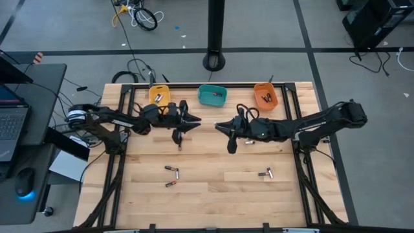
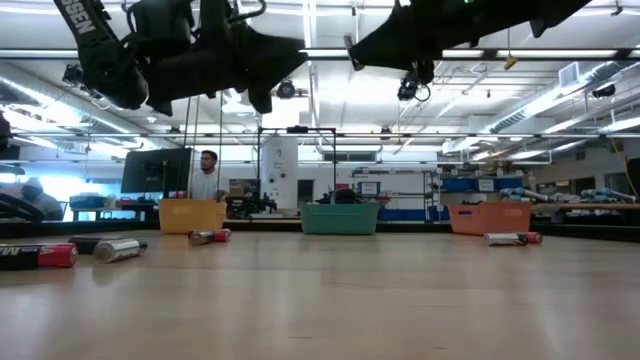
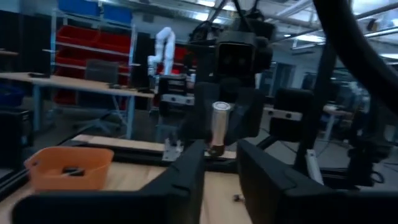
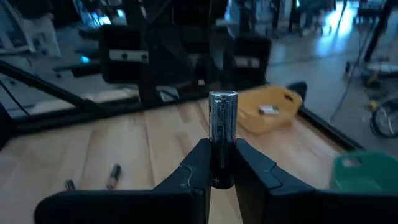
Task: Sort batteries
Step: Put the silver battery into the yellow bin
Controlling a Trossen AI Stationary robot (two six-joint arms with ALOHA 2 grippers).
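Low view, nearest the camera: a black-and-red battery point(image 2: 38, 256) and a silvery battery point(image 2: 120, 249) lie on the wooden surface point(image 2: 320, 300) at lower left. Farther back lie a red-tipped cell point(image 2: 209, 236) before the yellow bin point(image 2: 191, 215) and another point(image 2: 512, 238) before the orange bin point(image 2: 489, 217); a teal bin point(image 2: 340, 217) stands between the two. A person point(image 2: 206, 176) stands in the room beyond.

High view: more cells sit lower centre point(image 1: 171, 169), point(image 1: 171, 184) and lower right point(image 1: 266, 173). The three bins line the surface's upper edge. The open middle band is bare wood.

Right wrist view: the right pincer point(image 4: 222, 163) is closed on an upright silvery battery point(image 4: 222, 134), gripped at its lower end. The high view places this pincer point(image 1: 218, 125) centre frame.

Left wrist view: the left pincer point(image 3: 219, 163) stands partly open with a clear gap between its fingers, holding nothing; the same upright cell point(image 3: 219, 126) shows just beyond the fingers. The high view puts it point(image 1: 196, 121) tip to tip with the right one, above the surface.
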